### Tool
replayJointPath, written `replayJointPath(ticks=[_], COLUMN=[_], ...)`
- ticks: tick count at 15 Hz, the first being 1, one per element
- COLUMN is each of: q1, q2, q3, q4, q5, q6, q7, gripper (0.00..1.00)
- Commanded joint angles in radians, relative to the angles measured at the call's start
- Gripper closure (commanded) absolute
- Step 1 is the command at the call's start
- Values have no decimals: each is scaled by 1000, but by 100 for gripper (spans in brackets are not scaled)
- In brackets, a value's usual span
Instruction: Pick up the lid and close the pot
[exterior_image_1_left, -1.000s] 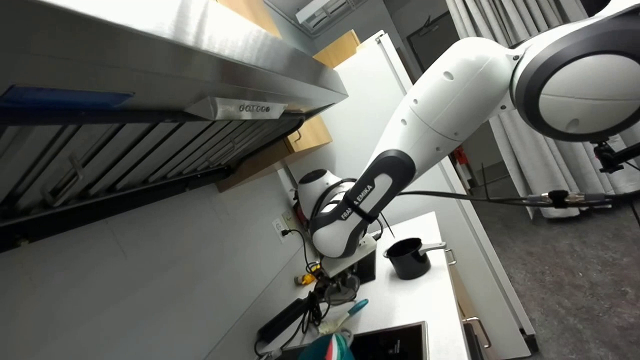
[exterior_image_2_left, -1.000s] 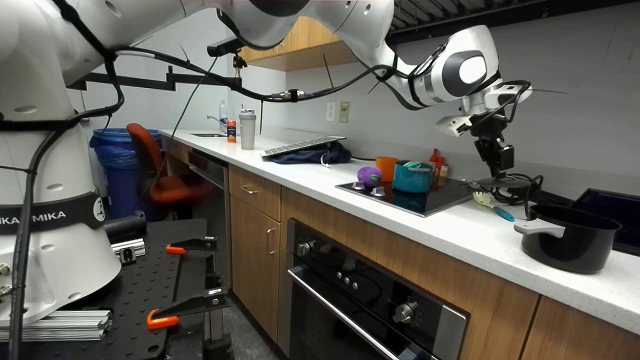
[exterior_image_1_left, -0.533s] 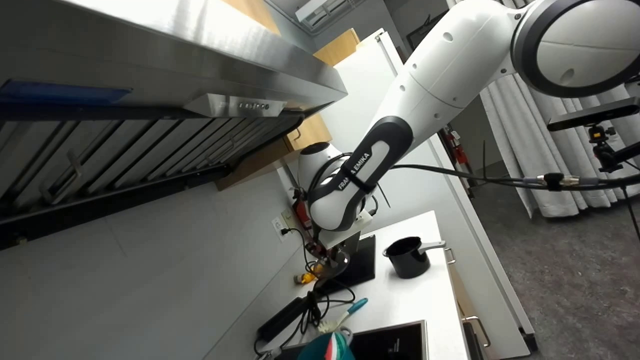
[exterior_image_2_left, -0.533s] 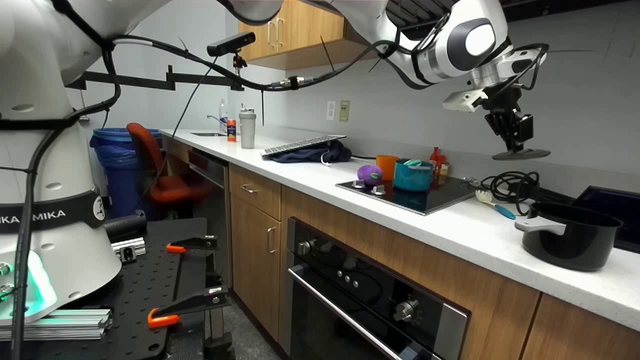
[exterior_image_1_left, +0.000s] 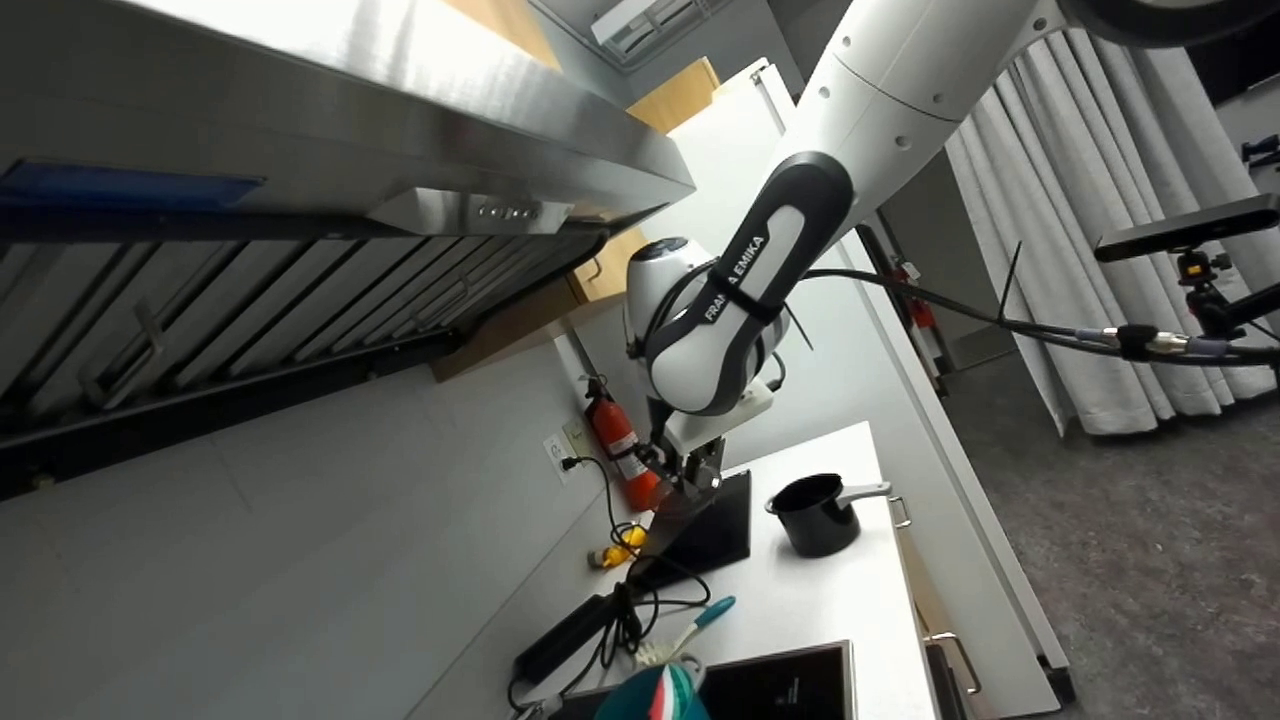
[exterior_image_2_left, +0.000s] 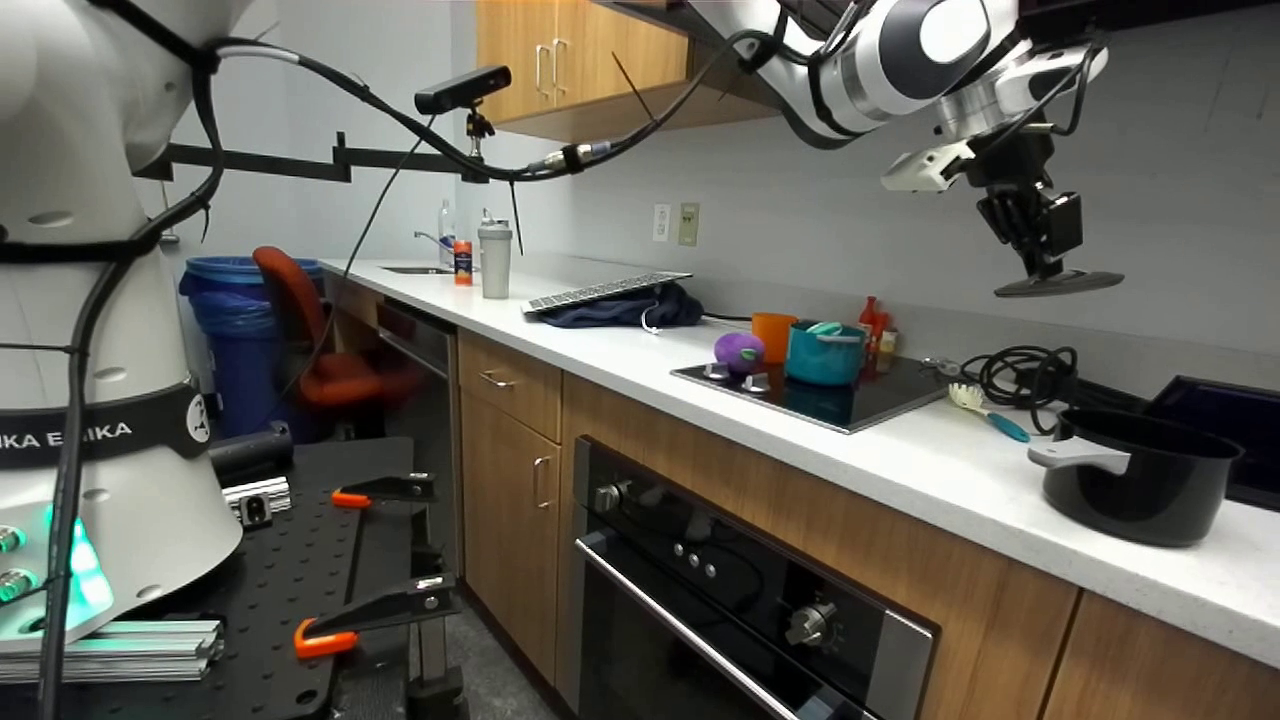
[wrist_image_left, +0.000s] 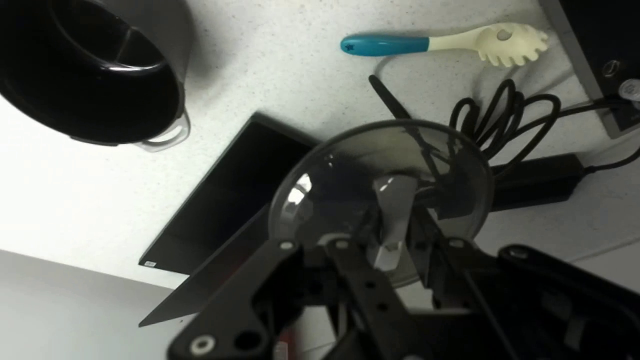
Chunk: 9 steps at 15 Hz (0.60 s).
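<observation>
The lid (wrist_image_left: 340, 190) is round clear glass with a grey handle. It hangs above the counter, slightly tilted, and shows in both exterior views (exterior_image_2_left: 1065, 284) (exterior_image_1_left: 692, 500). My gripper (wrist_image_left: 394, 225) is shut on the lid's handle; it also shows in an exterior view (exterior_image_2_left: 1045, 262). The small black pot (exterior_image_2_left: 1140, 485) stands upright and uncovered on the counter, its grey side handle toward the front edge. It also shows in an exterior view (exterior_image_1_left: 820, 530) and at the upper left of the wrist view (wrist_image_left: 172, 50). The lid is higher than the pot and beside it, toward the wall.
A black flat panel (wrist_image_left: 225, 200) lies by the pot. A coiled black cable and power brick (wrist_image_left: 540, 182), a teal-handled pasta spoon (wrist_image_left: 385, 45) and a cooktop with a teal pot (exterior_image_2_left: 825, 355) lie along the counter. A red extinguisher (exterior_image_1_left: 615, 435) stands at the wall; a hood (exterior_image_1_left: 480, 130) hangs above.
The gripper and lid have risen from just above the counter by the cable and shifted a little toward the pot's end of the counter. The pot has not moved.
</observation>
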Motion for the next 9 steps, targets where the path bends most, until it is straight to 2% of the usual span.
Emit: replayJointPath(ticks=[1, 9], q1=[23, 20], q2=[-128, -234], q3=[-42, -87], q4=[-188, -350], q5=[-44, -47], q6=[70, 130], q7=[41, 81], gripper=[95, 95])
